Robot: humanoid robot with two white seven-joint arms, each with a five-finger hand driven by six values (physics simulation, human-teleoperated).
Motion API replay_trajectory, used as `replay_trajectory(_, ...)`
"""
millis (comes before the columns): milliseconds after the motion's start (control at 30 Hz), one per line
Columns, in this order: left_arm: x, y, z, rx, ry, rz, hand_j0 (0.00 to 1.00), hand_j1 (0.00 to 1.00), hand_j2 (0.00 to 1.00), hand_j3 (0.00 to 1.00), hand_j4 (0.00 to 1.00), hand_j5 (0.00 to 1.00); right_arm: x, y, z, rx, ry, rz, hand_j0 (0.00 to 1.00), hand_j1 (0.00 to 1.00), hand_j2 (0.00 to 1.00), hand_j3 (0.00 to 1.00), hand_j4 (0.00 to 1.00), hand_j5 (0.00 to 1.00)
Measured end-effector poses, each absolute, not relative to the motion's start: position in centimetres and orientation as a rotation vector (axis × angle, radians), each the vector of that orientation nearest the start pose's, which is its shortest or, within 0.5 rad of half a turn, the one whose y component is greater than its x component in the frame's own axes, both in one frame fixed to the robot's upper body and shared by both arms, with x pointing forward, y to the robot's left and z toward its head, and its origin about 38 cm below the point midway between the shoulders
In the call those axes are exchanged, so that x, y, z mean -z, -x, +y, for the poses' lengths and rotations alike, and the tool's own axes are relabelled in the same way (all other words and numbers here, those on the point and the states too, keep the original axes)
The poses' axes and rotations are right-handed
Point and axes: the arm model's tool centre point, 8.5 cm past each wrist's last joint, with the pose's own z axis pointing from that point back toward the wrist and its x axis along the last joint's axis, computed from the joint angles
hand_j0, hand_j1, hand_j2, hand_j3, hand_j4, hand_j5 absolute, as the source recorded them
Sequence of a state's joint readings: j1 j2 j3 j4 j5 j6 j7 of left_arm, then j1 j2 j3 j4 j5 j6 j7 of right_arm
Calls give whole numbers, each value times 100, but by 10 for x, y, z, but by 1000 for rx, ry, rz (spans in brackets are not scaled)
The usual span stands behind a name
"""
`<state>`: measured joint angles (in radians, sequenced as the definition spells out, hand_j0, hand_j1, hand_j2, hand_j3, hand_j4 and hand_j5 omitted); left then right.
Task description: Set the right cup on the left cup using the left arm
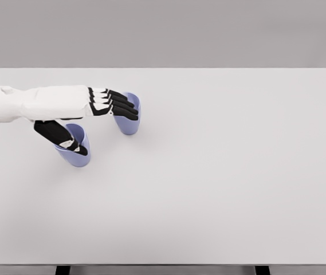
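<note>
The left cup stands upright on the white table under my thumb, while my left hand extends its fingers, holding nothing, over the right cup just beside it.

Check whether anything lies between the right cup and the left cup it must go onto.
Nothing visible does. The left hand reaches over both: its fingers overlap the right cup, its thumb the left cup. Between the cups there is only bare table.
</note>
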<state>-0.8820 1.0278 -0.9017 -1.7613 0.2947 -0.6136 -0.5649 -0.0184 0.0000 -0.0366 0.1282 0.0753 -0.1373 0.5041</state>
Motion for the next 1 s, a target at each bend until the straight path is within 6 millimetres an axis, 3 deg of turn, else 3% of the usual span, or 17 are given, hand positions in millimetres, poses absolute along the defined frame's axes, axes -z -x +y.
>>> replay_trajectory(67, -318, -373, 248, -2680, -239, 2356, 100, 100, 100, 100, 100, 100, 250, 32, -227, -37, -426, 6, 100, 100, 100, 100, 100, 100)
replay_trajectory(233, -342, -383, 248, -2642, -157, 2362, 100, 100, 100, 100, 100, 100, 250, 32, -227, -34, -425, 6, 100, 100, 100, 100, 100, 100)
replay_trajectory(467, -323, -429, 245, -2660, -126, 2472, 100, 100, 100, 100, 100, 100, 250, 33, -227, -32, -425, 6, 100, 100, 100, 100, 100, 100)
replay_trajectory(667, -320, -447, 223, -2706, -107, 2391, 100, 100, 100, 100, 100, 100, 250, 33, -227, -31, -425, 6, 100, 100, 100, 100, 100, 100)
replay_trajectory(800, -303, -463, 235, -2830, -32, 2336, 100, 100, 100, 100, 100, 100, 250, 33, -227, -31, -425, 6, 100, 100, 100, 100, 100, 100)
replay_trajectory(867, -308, -476, 240, -2863, 26, 2331, 100, 100, 100, 100, 100, 100, 250, 33, -227, -31, -425, 6, 100, 100, 100, 100, 100, 100)
replay_trajectory(1000, -284, -492, 243, -2955, 17, 2330, 100, 100, 100, 100, 100, 100, 250, 33, -227, -30, -425, 6, 100, 100, 100, 100, 100, 100)
